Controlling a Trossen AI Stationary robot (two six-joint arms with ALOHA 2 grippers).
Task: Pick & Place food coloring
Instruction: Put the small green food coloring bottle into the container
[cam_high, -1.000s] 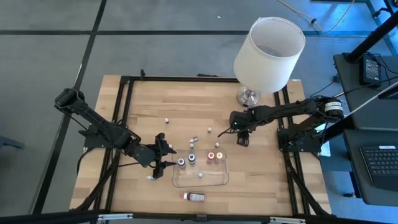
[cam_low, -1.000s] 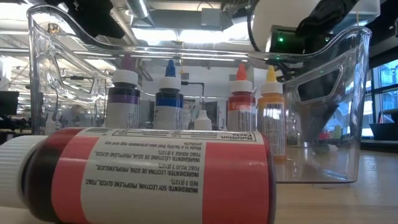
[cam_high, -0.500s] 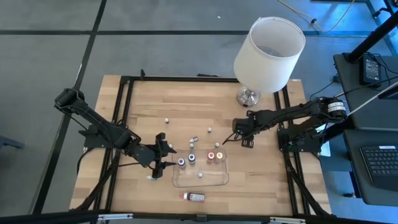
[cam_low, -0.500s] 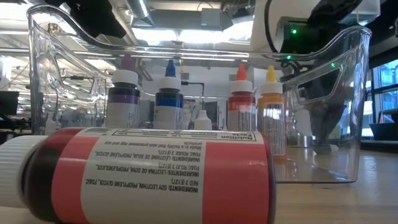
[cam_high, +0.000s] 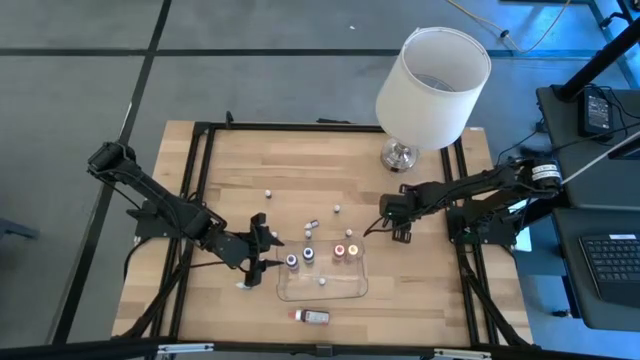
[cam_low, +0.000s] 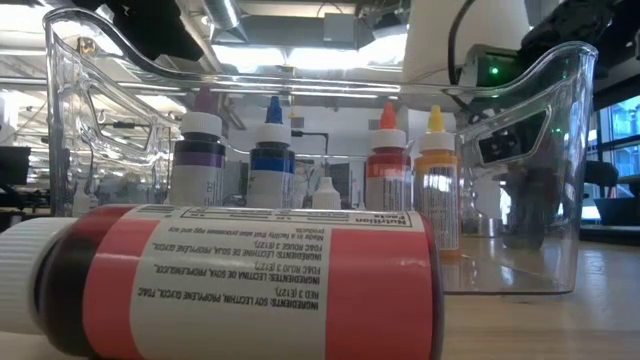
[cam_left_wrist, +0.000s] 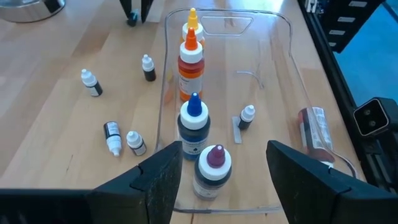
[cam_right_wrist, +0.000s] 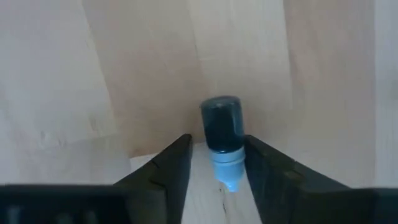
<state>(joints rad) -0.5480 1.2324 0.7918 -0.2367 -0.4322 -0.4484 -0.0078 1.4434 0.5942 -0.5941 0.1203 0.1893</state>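
Left gripper (cam_high: 262, 250) spread wide, parked beside tray (cam_high: 322, 291) | four food coloring bottles (cam_left_wrist: 198, 124) upright in tray, more loose on table (cam_high: 240, 170) | right gripper (cam_right_wrist: 216, 163) closing on small blue bottle (cam_right_wrist: 222, 132) lying on bare wood | risk: slim grip, bottle could slip or twist free.

Lamp with white shade (cam_high: 433, 74) and chrome base (cam_high: 399, 156) is standing at upper right of the wooden table (cam_high: 240, 180), high view. Clear plastic tray (cam_high: 322, 288) is sitting at lower centre of the table. Keyboard (cam_high: 612, 262) is lying at far right edge. Black frame rails (cam_high: 205, 170) are bordering the tabletop.
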